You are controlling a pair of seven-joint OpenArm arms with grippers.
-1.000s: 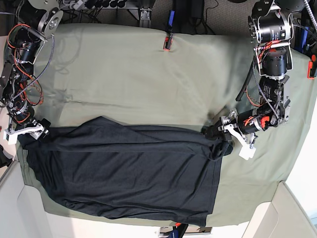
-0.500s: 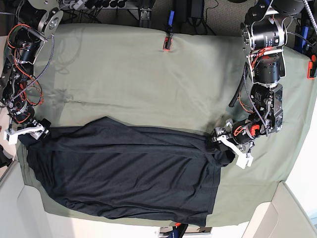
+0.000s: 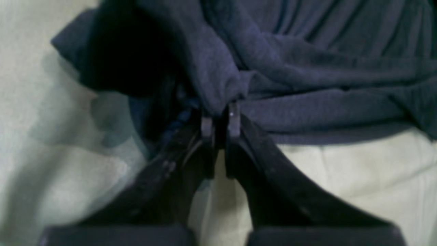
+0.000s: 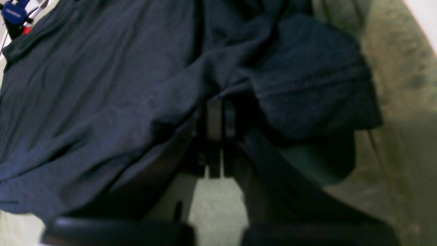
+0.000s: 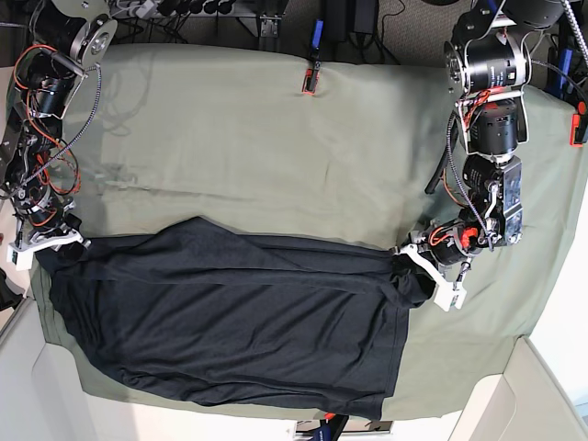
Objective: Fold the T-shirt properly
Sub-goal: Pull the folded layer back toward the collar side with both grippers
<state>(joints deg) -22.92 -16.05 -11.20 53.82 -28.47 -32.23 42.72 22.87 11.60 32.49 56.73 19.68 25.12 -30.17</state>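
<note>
shirt (image 5: pixel 230 317) lies spread across the near half of the table (image 5: pixel 257 138), on the olive cloth (image 5: pixel 276 156), with its near hem close to the table's front edge. i have both upper corners pinched. my left hand (image 3: pixel 220 118) is clamped on a bunched fold of knit at its own end, the fingers (image 3: pixel 234 119) almost touching with fabric squeezed between. my right hand (image 4: pixel 220 116) is closed on the other corner, and cloth drapes over its tips so i can't see how deep the bite goes.

what worries me: the left pinch looks shallow, right at the fold's edge, so any pull across the table could slip it free and drop that corner. the fabric between the two hands is slack and creased. if i move one hand more than the other, i judge the fold line will come out skewed. the olive cloth already shows wrinkles, and a low drag might catch it and bunch it under the shirt.

containers: i see none on the table, so nothing is held in any.
</note>
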